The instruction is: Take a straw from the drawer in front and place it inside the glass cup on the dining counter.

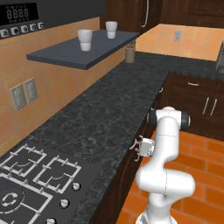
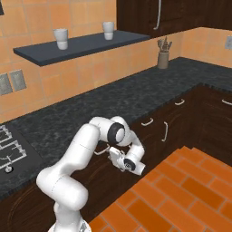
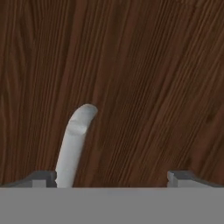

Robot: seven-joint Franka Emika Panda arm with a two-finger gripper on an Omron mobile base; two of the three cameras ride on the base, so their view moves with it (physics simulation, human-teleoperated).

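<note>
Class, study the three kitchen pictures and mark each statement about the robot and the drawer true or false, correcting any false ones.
1. The gripper is open. True.
2. The drawer is pulled out. False: its dark wood front is shut, close before the hand.
3. A pale metal handle rises by one fingertip. True.
4. The gripper holds a straw. False: nothing lies between its fingers.
5. Two white cups stand on the black worktop. False: they stand on the grey shelf.
</note>
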